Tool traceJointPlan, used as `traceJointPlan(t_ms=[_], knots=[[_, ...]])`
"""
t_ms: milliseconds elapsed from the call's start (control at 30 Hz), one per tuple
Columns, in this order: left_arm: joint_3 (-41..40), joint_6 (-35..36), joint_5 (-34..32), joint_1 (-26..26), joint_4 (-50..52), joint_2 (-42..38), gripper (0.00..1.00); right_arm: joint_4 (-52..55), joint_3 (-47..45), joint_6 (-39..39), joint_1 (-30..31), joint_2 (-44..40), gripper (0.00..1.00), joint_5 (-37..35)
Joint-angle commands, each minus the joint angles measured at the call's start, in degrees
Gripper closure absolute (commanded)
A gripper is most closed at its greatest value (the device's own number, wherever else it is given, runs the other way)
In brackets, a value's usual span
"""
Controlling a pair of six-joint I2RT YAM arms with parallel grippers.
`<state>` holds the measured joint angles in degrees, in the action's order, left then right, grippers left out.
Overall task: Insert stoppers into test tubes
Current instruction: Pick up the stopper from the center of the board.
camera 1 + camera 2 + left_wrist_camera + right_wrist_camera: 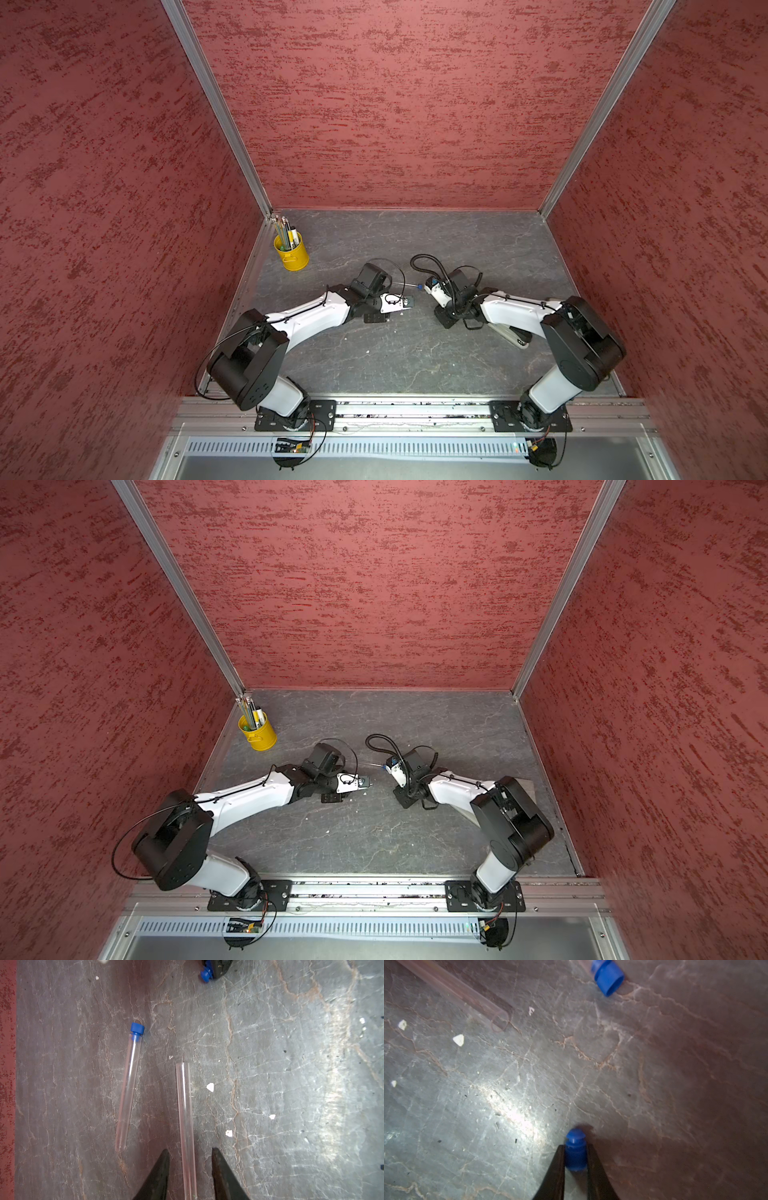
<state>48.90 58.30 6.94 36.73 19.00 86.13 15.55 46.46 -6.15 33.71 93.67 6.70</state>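
Right wrist view: loose stopper (575, 1157), bright blue, is clamped between the right gripper (575, 1146) fingers. Its domed end sticks out past the tips, low over the table (488, 1105); can't tell if it touches.

Left wrist view: open test tube (185, 1109) runs between the left gripper (190, 1149) fingers, mouth pointing away from them. The jaws are apart, with a gap on each side of the glass and no contact visible. Beside it, not touching, the capped test tube (128, 1088) lies flat on the table, second stopper (137, 1029) seated in its mouth. The loose stopper is well apart from the open mouth. White specks (210, 1086) are scattered near the open test tube.

In both top views the arms (307, 316) reach toward the table centre, grippers near each other. A yellow cup (292, 254) of pens (285, 232) stands in the far left corner against the red walls (395, 104). Print on the pens is too small to read.
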Motion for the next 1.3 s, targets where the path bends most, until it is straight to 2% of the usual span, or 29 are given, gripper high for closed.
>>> traceJointPlan(t_ms=[0, 267, 500, 667, 900, 1267], knots=[[-0.7, -0.5, 0.0, 0.3, -0.5, -0.4, 0.65, 0.9, 1.4, -0.4, 0.5, 0.3, 0.81, -1.5], [-0.4, -0.6, 0.9, -0.1, 1.4, -0.6, 0.64, 0.4, 1.1, -1.3, 0.4, -1.1, 0.81, -1.1], [1.0, -2.5, 4.6, -2.4, 6.2, -1.7, 0.62, -0.1, 1.0, -2.7, 0.5, -2.6, 0.8, -0.5], [3.6, -4.6, 6.8, -3.8, 10.4, -0.8, 0.58, -0.2, 1.6, -3.3, 0.4, -3.4, 0.8, 0.0], [6.9, -4.6, 7.8, -4.7, 13.6, 2.5, 0.58, -0.4, 2.6, -4.3, 0.4, -3.6, 0.8, 0.1], [8.5, -4.3, 7.6, -5.0, 9.9, 8.1, 0.58, -0.5, 3.5, -5.7, 0.1, -4.0, 0.8, 0.4]])
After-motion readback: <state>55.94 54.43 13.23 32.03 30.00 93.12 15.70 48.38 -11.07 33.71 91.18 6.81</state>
